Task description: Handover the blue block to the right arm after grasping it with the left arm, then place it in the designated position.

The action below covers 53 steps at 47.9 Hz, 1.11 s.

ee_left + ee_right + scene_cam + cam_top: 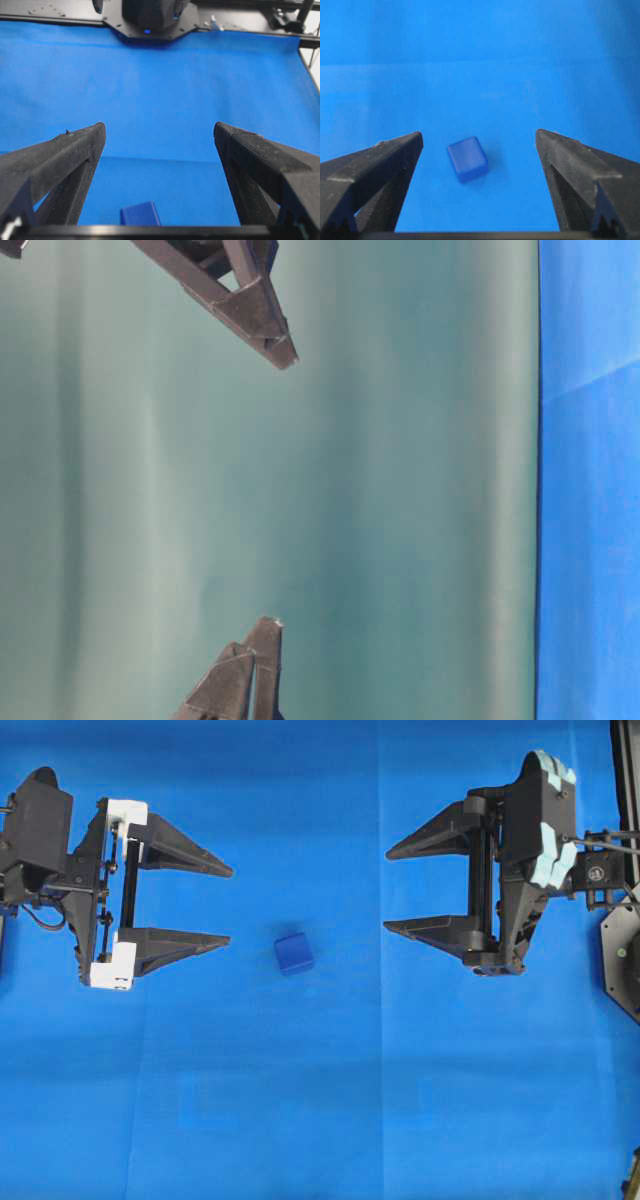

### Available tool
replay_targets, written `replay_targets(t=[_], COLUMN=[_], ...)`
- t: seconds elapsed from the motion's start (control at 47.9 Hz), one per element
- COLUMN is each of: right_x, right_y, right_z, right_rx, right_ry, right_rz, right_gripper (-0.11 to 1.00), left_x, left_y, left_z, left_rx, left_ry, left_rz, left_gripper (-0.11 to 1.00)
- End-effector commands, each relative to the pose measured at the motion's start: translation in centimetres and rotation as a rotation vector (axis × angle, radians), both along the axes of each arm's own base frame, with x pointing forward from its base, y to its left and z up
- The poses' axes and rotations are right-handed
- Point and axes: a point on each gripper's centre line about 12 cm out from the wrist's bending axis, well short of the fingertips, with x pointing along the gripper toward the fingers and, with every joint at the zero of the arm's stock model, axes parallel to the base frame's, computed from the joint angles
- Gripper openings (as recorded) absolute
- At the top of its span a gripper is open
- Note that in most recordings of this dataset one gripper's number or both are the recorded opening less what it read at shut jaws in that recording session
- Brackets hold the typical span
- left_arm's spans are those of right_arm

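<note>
A small blue block [294, 953] is lying on the blue cloth [300, 1100] covering the bench, between two facing arms. The left gripper [231, 904] and the right gripper [386, 890] are both holding their jaws wide open, gripping nothing, apart from the block.

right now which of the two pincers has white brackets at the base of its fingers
The left pincer, on the left of the overhead view. The right pincer has all-black fingers with pale grey-green housing behind them.
</note>
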Motion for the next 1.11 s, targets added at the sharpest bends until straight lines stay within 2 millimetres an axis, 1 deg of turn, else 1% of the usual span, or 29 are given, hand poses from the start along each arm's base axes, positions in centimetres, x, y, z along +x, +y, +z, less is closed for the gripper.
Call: replay_targets(t=[0.0,0.271,0.48,0.814,1.086], right_x=[0.0,0.0,-0.2,-0.7,-0.8], right_y=[0.1,0.1,0.3,0.2,0.2], right_z=[0.8,1.1,1.3,-0.1,-0.3], right_rx=[-0.007,-0.021,-0.058,-0.049,-0.046], right_ry=[-0.027,-0.051,-0.134,-0.208,-0.221], right_rz=[0.005,0.014,0.05,0.074,0.077], right_gripper=[0.87,0.87,0.87,0.87,0.87], left_x=[0.2,0.3,0.2,0.3,0.3], left_y=[-0.1,-0.1,-0.1,-0.1,-0.1], left_z=[1.4,1.5,1.5,1.5,1.5], left_rx=[0.001,0.001,0.001,0.001,0.001], left_ry=[-0.043,-0.043,-0.045,-0.046,-0.043], left_rz=[-0.004,-0.004,-0.004,-0.004,-0.004], left_gripper=[0.93,0.93,0.93,0.93,0.93])
